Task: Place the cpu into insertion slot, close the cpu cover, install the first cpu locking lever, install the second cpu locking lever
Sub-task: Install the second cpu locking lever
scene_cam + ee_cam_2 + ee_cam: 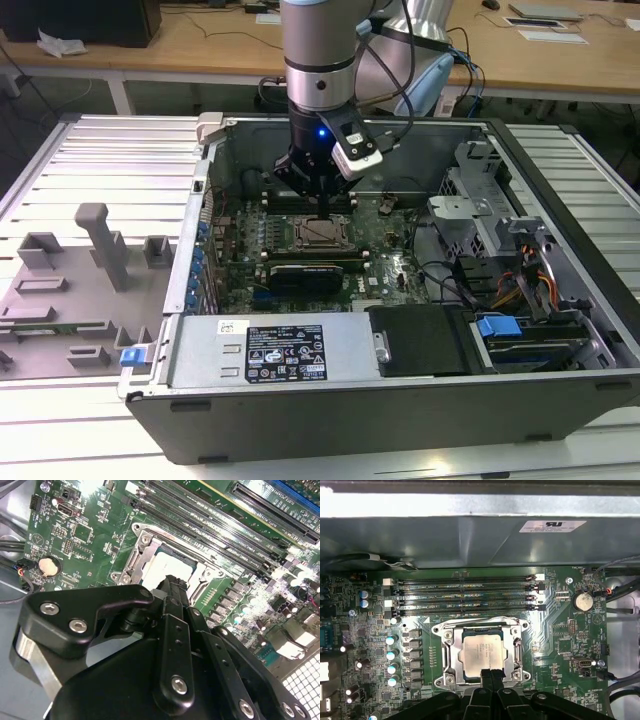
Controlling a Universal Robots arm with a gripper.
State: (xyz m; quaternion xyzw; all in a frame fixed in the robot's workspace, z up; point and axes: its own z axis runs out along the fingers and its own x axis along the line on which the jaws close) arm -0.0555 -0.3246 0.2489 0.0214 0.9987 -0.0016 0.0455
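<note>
Exterior view: we see the grey robot arm reaching down into an open black computer case (400,400) that lies on a ribbed metal table (100,160). The black gripper (322,207) hangs directly over the square metal-framed insertion slot (322,234) on the green motherboard (390,245). A grey moulded fixture tray (70,290) sits on the table at the exterior view's left, right beside the case.

Second wrist view: we look past the black linkage of the gripper (175,581), whose two fingers are drawn together with no gap visible between the tips and nothing held between them. The tips sit just above the near edge of the small flat square cpu with the silvery-grey metal top (170,565), which lies inside the insertion slot (135,562). Long black memory slots (200,510) run beside the socket.

First wrist view: we see the cpu (481,652) seated flat in the insertion slot (447,652), framed by the thin silvery metal cpu cover (481,626) around its edges. The narrow gripper tips (490,672) meet at the cpu's near edge; we cannot tell whether they touch it. Four memory slots (465,595) lie beyond the socket, and a round coin cell battery (582,600) sits to one side.
</note>
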